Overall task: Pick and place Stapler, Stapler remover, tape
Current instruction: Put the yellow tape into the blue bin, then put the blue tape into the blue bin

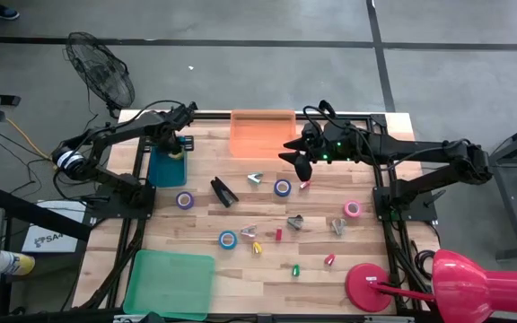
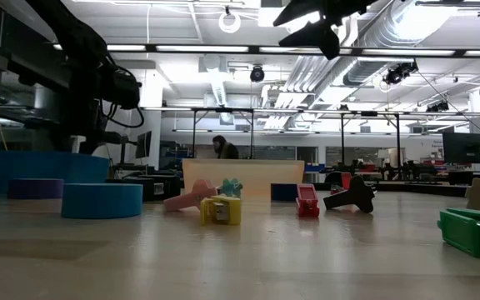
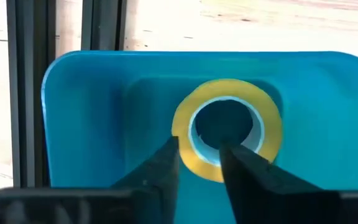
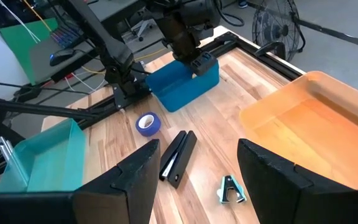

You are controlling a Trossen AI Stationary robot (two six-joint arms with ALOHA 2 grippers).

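Note:
My left gripper (image 3: 201, 149) points down into the blue bin (image 3: 86, 112) at the table's far left. Its fingers stand slightly apart, on either side of the wall of a yellow tape roll (image 3: 229, 93) that lies flat on the bin's floor. The black stapler (image 1: 223, 191) lies on the wood near the table's middle. Tape rolls lie around it: purple (image 1: 185, 200), blue (image 1: 228, 239), another blue (image 1: 282, 187) and pink (image 1: 353, 208). Silvery staple removers (image 1: 255, 178) (image 1: 295, 222) lie among them. My right gripper (image 1: 296, 157) hangs open, high beside the orange bin (image 1: 262, 133). My left gripper comes from above, one finger (image 3: 166, 162) outside the yellow tape's ring and the other (image 3: 241, 165) over its hole, with the ring's wall (image 3: 201, 163) in the gap. Whether the fingers touch the wall, I cannot tell. The roll lies flat in the bin.
A green bin (image 1: 170, 283) sits at the near left corner. A red lamp (image 1: 456, 283) stands at the near right. Small coloured pieces (image 1: 295, 268) are scattered on the near half. A fan (image 1: 101, 67) stands beyond the far left corner.

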